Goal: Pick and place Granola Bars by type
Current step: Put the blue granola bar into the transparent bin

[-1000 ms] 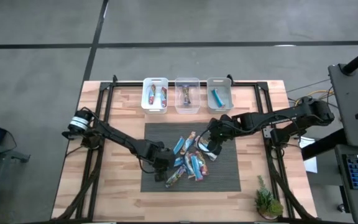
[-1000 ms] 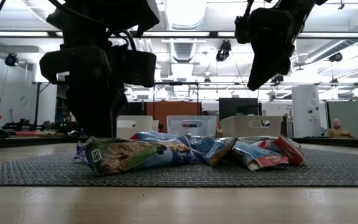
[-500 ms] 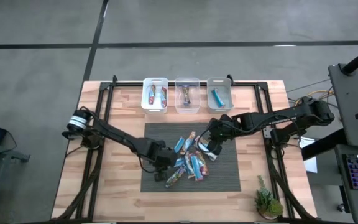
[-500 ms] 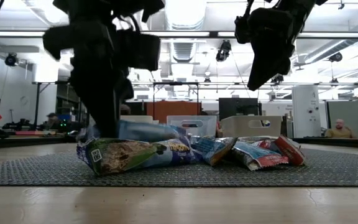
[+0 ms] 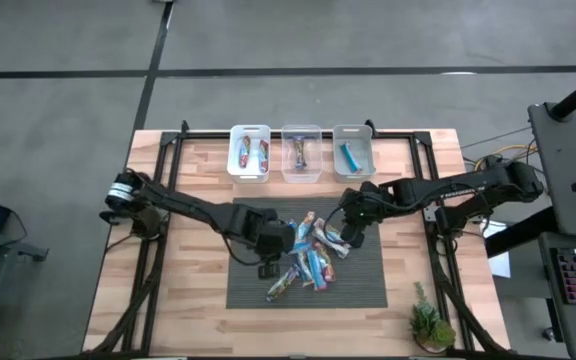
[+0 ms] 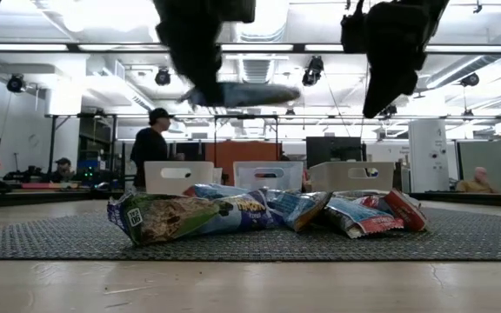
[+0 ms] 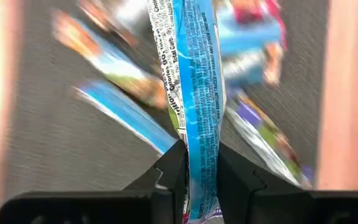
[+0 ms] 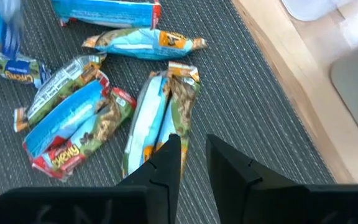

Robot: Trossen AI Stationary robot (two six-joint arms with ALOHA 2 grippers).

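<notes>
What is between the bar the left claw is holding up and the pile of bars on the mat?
Nothing but air. In the low view the lifted bar hangs in the left gripper, well above the pile of bars on the mat.

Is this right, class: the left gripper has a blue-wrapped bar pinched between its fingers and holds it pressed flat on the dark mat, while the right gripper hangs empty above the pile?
One detail is wrong. The left gripper does pinch a blue-wrapped bar, but the low view shows that bar raised well clear of the dark mat, above the pile. The right gripper does hang empty above the pile.
</notes>
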